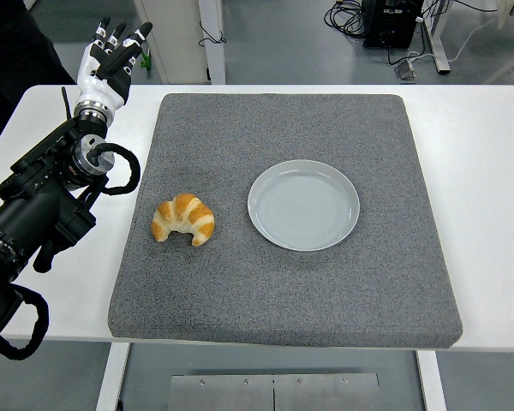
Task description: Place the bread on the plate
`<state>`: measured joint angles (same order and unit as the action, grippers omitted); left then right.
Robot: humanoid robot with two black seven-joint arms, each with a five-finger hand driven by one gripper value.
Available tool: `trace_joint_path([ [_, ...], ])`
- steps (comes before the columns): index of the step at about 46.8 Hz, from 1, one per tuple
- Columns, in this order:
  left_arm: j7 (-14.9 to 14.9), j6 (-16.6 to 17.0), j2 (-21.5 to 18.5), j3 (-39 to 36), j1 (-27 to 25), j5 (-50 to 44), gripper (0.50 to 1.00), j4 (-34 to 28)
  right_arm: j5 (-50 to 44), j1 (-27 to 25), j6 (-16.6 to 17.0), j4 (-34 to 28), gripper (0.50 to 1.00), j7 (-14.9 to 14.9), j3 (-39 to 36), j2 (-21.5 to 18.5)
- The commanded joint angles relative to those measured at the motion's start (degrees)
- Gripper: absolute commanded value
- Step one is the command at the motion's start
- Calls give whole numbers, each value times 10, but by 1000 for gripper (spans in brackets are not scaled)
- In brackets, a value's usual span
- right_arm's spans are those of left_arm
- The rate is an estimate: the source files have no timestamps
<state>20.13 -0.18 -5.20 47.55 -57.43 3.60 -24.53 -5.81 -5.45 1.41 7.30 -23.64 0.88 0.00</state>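
Note:
A golden croissant (184, 219) lies on the grey mat (283, 282), left of centre. To its right on the same mat sits an empty pale grey plate (303, 204), a short gap away. My left hand (111, 53) is raised near the table's far left corner, well up and left of the croissant, fingers spread and holding nothing. Its black arm runs down along the left edge. The right arm does not show.
The grey mat covers most of the white table (480, 171). Table legs and cables on the floor show beyond the far edge. A dark shape stands at the top left corner.

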Motion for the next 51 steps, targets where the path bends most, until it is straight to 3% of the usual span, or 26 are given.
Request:
trace_joint_path([
  [1,0,0,-1,-1,0,0,971,0,0,0,0,0,1000,0,0,0],
  [51,2,1,-15,-7,-4,9,971,-1,0,0,0,0,1000,0,0,0],
])
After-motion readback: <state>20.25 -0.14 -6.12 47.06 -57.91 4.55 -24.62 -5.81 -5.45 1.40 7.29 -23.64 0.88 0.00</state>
